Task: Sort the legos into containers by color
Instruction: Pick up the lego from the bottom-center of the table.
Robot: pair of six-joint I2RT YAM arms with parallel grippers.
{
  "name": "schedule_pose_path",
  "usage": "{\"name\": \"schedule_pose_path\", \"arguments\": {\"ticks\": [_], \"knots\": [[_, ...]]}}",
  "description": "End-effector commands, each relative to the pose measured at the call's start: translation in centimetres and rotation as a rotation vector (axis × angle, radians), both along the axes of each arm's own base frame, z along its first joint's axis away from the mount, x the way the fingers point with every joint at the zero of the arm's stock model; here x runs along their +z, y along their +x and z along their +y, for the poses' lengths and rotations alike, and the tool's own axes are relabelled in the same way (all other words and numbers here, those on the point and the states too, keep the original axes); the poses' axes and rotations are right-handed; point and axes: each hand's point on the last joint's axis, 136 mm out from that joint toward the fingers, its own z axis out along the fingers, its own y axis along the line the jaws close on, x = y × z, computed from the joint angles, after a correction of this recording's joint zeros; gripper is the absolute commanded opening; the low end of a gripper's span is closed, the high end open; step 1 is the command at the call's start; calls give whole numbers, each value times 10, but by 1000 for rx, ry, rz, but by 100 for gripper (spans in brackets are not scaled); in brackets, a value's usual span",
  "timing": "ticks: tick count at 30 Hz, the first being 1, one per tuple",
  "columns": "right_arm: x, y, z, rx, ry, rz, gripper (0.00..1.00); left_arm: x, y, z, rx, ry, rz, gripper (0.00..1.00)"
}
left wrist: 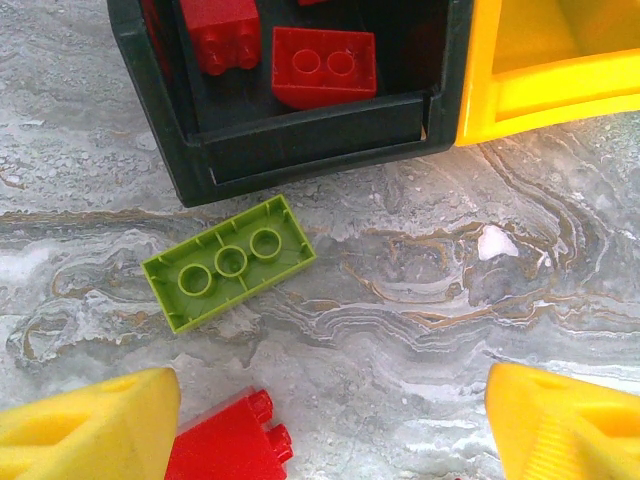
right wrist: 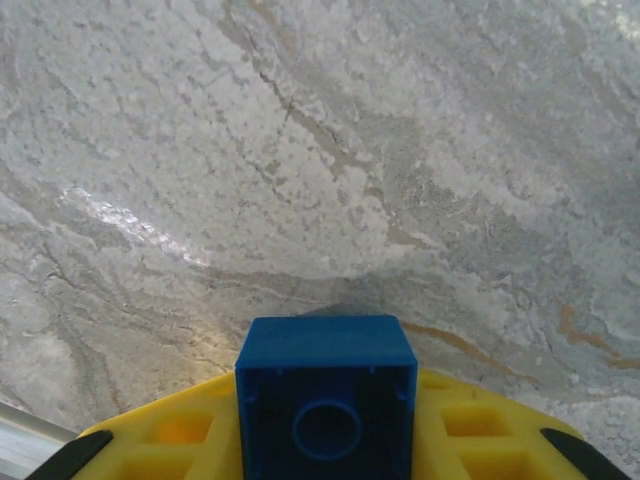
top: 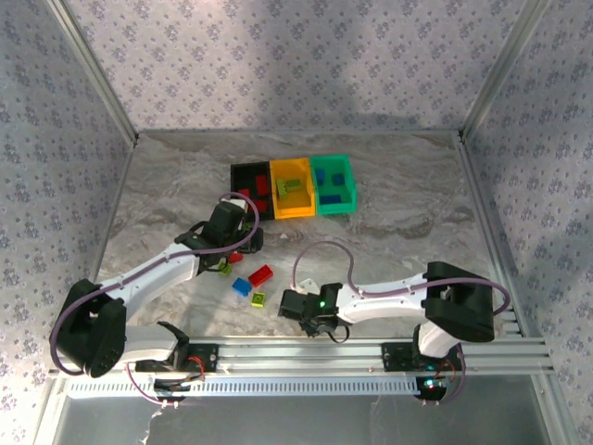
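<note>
Left claw [left wrist: 325, 405]: held wide open with nothing gripped, low over the bench [left wrist: 420, 330] just in front of the black bin [left wrist: 300, 150].
Red brick [left wrist: 228, 445]: seen just beside the claw's left finger and judged the likely next pick, since red bricks [left wrist: 323, 65] are already gathered in the black bin.
Green brick [left wrist: 228, 262]: laid flat, hollow underside up, just beside the black bin's front wall.
Right claw [right wrist: 325, 440]: closed on a blue brick [right wrist: 325, 360], hollow underside turned to the camera, above bare bench towards the near edge.
Green bin [top: 335, 208]: blue pieces are seen inside, so the held brick is judged bound there.
Yellow bin [top: 295, 212]: set between the other two, towards the back edge; a greenish piece is kept inside.
</note>
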Motion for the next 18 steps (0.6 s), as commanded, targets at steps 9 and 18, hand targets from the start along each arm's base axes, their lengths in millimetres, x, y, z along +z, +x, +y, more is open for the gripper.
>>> {"name": "schedule_pose_path", "arguments": {"ticks": [9,18], "knots": [[31,71,19,-27,188,-66,32,-1,-5,-2,-3,-32,12,80],[81,209,3,-185,319,-232,32,-2,-20,14,20,3,28,80]]}}
